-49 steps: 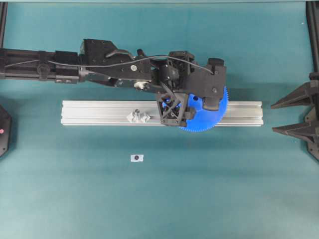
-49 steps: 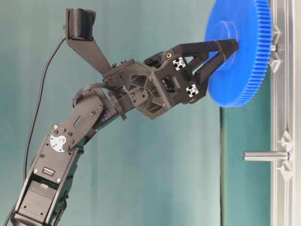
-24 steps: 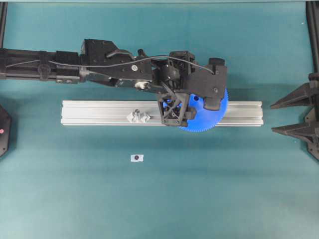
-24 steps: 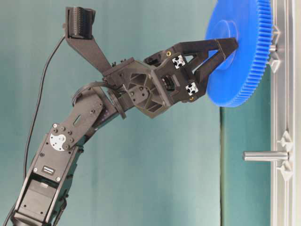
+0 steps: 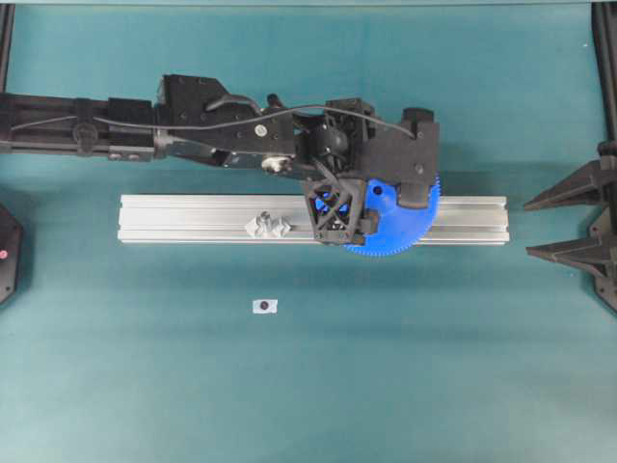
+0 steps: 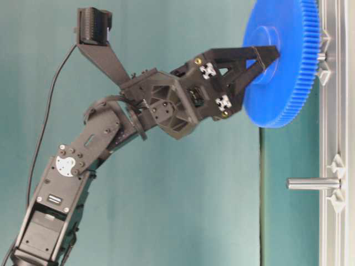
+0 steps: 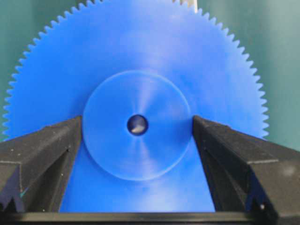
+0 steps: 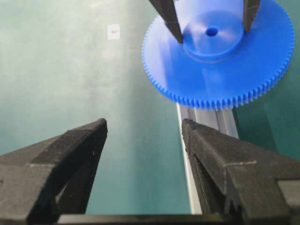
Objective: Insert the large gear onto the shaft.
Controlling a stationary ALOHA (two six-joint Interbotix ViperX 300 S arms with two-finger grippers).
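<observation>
Large gear [image 6: 280, 61] seated on shaft [image 6: 322, 56]; left gripper [image 7: 138, 129] fingers spread just clear of the hub, next retreat straight off; right gripper [image 8: 143, 136] open, idle

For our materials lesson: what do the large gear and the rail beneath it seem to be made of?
Large gear: probably moulded plastic, uniform bright blue with a soft satin sheen and fine teeth. Rail: likely extruded aluminium, pale silver, matte, with straight lengthwise grooves.

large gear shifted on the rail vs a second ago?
No. The large gear sits at the same spot against the rail, same gap above the spare pin. Only the left gripper fingers spread off its hub.
</observation>
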